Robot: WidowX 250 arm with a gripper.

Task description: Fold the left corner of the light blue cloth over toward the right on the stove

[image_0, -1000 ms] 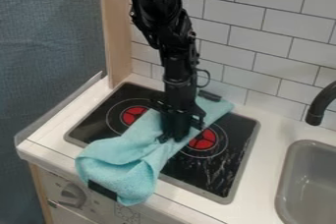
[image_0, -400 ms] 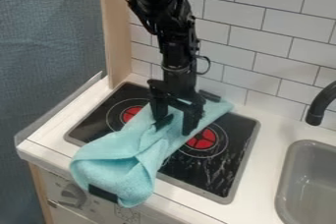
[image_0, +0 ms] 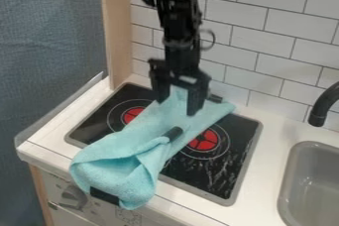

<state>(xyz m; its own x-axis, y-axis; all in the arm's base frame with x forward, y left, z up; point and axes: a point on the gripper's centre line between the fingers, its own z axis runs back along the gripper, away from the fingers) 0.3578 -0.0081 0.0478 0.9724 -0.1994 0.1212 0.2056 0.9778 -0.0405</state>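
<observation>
Hanging over the far half of the cloth (image_0: 126, 145), your gripper (image_0: 177, 107) has its fingers spread wide, clamped on nothing. You look to be between grips; another grip would call for lining up over a raised fold, then going low enough to catch fabric without pressing hard on the stove (image_0: 228, 170). You can see the light-blue cloth lying slantwise across it, from the far right to the near left, partly covering the left burner (image_0: 132, 115) and running beside the right one. It looks soft and rumpled, narrower in the middle. Its bunched near end droops over the counter's front edge, beside the knob (image_0: 73, 197).
</observation>
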